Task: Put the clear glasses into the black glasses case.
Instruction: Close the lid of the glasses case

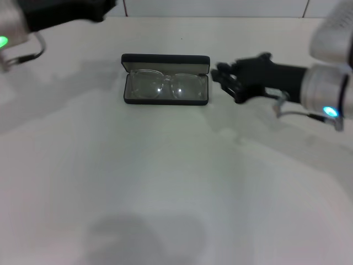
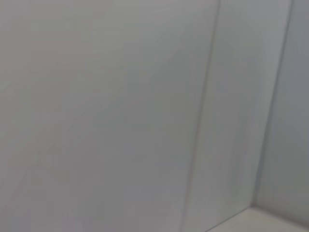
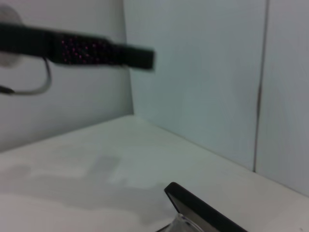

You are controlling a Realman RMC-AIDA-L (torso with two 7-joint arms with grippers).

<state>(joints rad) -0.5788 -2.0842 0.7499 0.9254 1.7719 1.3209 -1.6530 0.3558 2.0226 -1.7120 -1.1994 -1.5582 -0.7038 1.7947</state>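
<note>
The black glasses case [image 1: 165, 59] lies open at the back middle of the white table, its lid standing up behind. Inside it, on the lining, rest the clear glasses [image 1: 164, 84]. My right gripper [image 1: 223, 80] hovers just right of the case, nearly closed, with nothing between its fingers. The right wrist view shows a corner of the case [image 3: 195, 209] and a bit of the clear glasses [image 3: 179, 224]. My left gripper [image 1: 106, 6] is raised at the far left back corner, well away from the case, and also shows as a black bar [image 3: 96, 50] in the right wrist view.
The white table [image 1: 165, 182] spreads wide in front of the case. A pale wall [image 3: 203, 72] rises right behind the table's back edge. The left wrist view holds only wall panels [image 2: 120, 116] and a bit of the table.
</note>
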